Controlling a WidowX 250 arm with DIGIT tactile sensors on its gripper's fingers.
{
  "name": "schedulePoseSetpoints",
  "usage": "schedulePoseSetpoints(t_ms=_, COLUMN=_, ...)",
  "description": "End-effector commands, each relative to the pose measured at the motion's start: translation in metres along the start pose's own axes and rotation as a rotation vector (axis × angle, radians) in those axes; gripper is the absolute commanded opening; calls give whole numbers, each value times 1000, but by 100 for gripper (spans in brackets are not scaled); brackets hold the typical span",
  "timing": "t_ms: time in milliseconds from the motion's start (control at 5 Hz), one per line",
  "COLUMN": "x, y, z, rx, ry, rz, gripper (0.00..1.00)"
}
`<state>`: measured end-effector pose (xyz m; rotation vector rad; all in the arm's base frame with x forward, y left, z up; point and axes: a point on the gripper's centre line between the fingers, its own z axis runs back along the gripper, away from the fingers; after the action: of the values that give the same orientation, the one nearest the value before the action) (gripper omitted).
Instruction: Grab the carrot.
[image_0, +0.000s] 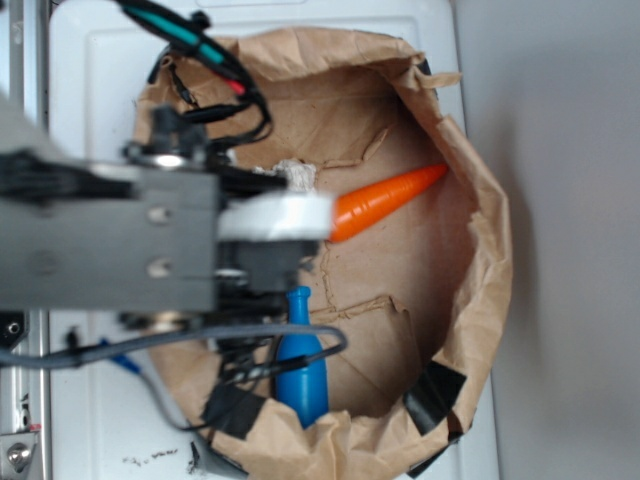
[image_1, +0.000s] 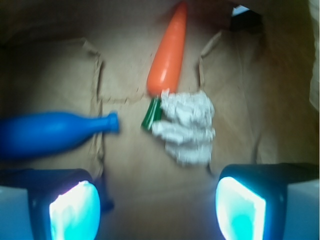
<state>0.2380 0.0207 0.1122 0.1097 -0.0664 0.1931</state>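
The orange carrot (image_0: 385, 201) lies on the brown paper floor of a paper-lined bin, tip pointing to the upper right; my arm hides its wide end in the exterior view. In the wrist view the carrot (image_1: 169, 52) lies ahead of me, tip away, its dark-green stub (image_1: 151, 114) nearest to me and touching the white paper wad. My gripper (image_1: 157, 210) is open and empty above the bin floor, short of the carrot. Both glowing pads (image_1: 75, 212) show at the bottom corners with bare paper between them.
A blue plastic bottle (image_0: 302, 365) lies beside the arm; in the wrist view it (image_1: 47, 134) is at the left, neck toward the carrot's stub. A crumpled white paper wad (image_1: 187, 127) sits right of the stub. The bin's brown paper walls (image_0: 490, 270) rise around everything.
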Motion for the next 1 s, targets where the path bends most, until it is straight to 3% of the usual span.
schedulePoseSetpoints(t_ms=0, x=19, y=15, z=-15, rx=26, ry=-47, rz=88, gripper=100)
schedulePoseSetpoints(t_ms=600, x=31, y=9, z=-60, rx=40, ry=-2, rz=109, gripper=100)
schedulePoseSetpoints(t_ms=800, x=47, y=9, z=-77, rx=51, ry=5, rz=106, gripper=100)
